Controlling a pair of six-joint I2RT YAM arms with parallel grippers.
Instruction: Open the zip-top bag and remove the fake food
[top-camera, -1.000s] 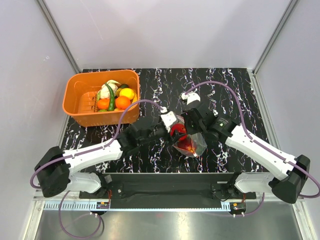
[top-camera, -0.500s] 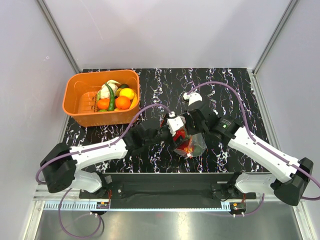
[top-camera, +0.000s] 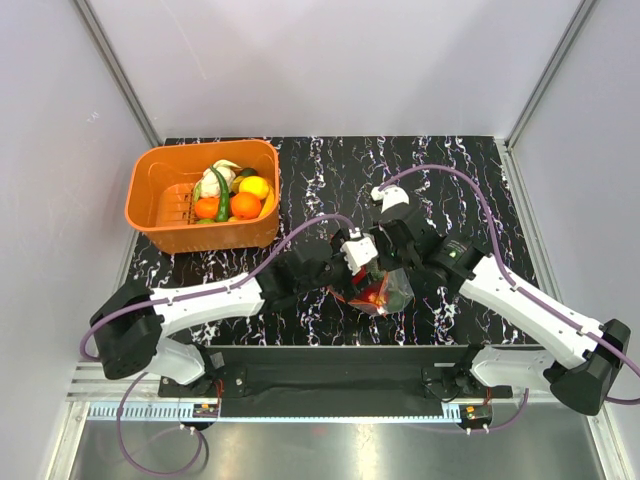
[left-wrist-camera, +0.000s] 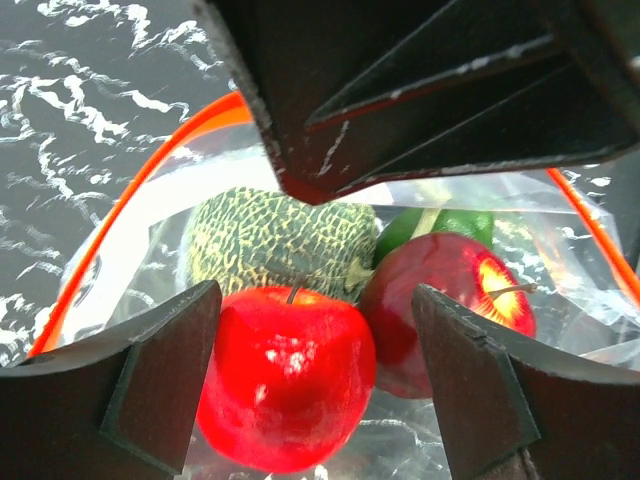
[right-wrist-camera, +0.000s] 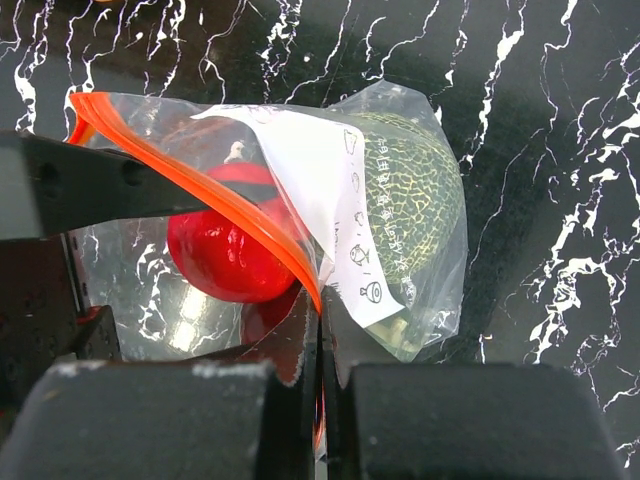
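Three or four pieces of fake food (left-wrist-camera: 285, 385) are all still inside the zip-top bag (right-wrist-camera: 400, 220), so the emptying has not begun, though the mouth looks open: in the left wrist view the orange-red zip strip (left-wrist-camera: 120, 205) bows wide around the contents, and I'd judge the opening step done or nearly so. What remains is lifting every piece out. The bag is clear, crinkled plastic with a white printed patch (right-wrist-camera: 335, 200) on one side, and it sits on the black marbled surface (top-camera: 460, 170) near the middle, between the two arms. Inside I can make out a glossy red apple, a second darker red apple (left-wrist-camera: 445, 300) touching it, a netted green melon-like piece (left-wrist-camera: 280, 240) behind, and a sliver of bright green (left-wrist-camera: 440, 225) beside that. The left gripper (left-wrist-camera: 315, 400) has its jaws spread apart, one on each side of the nearer apple at the bag's mouth, not clamped on it. The right gripper (right-wrist-camera: 320, 400) has its jaws pinched tight on the bag's edge at the zip strip, holding it. Well off to the far left stands an orange basket (top-camera: 165, 225) with other fruit in it.
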